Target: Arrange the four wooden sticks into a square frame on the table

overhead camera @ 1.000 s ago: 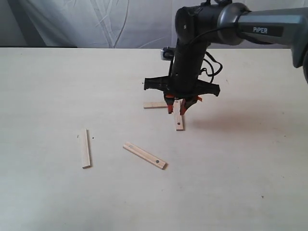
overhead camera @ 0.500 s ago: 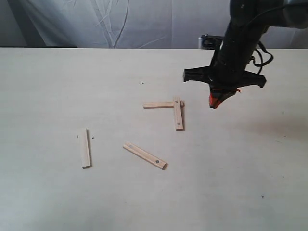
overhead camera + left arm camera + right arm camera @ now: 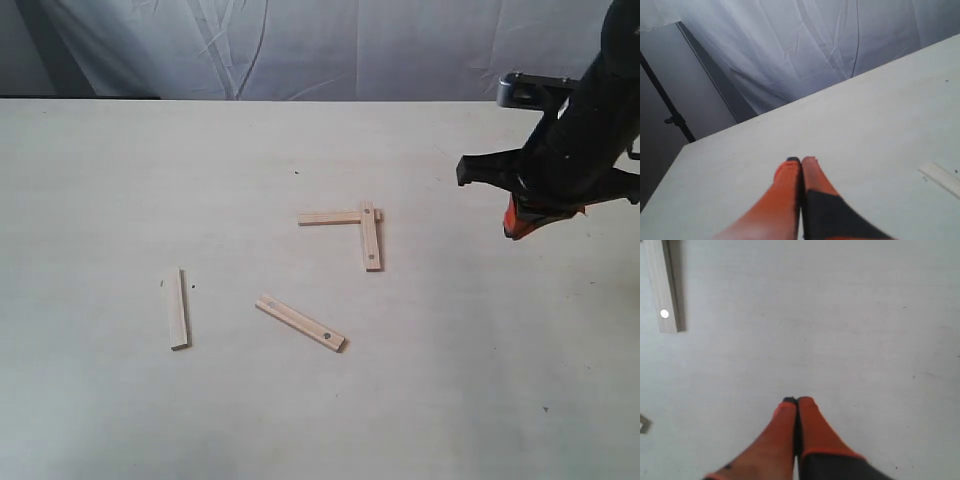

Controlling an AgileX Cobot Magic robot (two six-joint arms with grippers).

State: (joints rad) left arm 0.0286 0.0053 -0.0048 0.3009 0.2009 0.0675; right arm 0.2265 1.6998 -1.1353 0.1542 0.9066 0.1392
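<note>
1. On the table (image 3: 110, 170), near its middle, a crosswise stick (image 3: 328, 217) and a second stick (image 3: 371, 240) form an L, overlapping at the corner. Both are pale, flat wood.
2. Toward the camera lies a slanted stick (image 3: 300, 323) with a small dark hole near its right end.
3. Well to the left lies a fourth stick (image 3: 177, 308), alone.
4. Right of the L, the right gripper (image 3: 513, 233) hangs with its orange fingers pressed together, empty.
5. Elsewhere, the left gripper (image 3: 801, 160) is likewise closed on nothing.

Lab-style robot test bench, pale table (image 3: 90, 160), draped white sheet backdrop (image 3: 250, 45), black stand (image 3: 670, 112)
</note>
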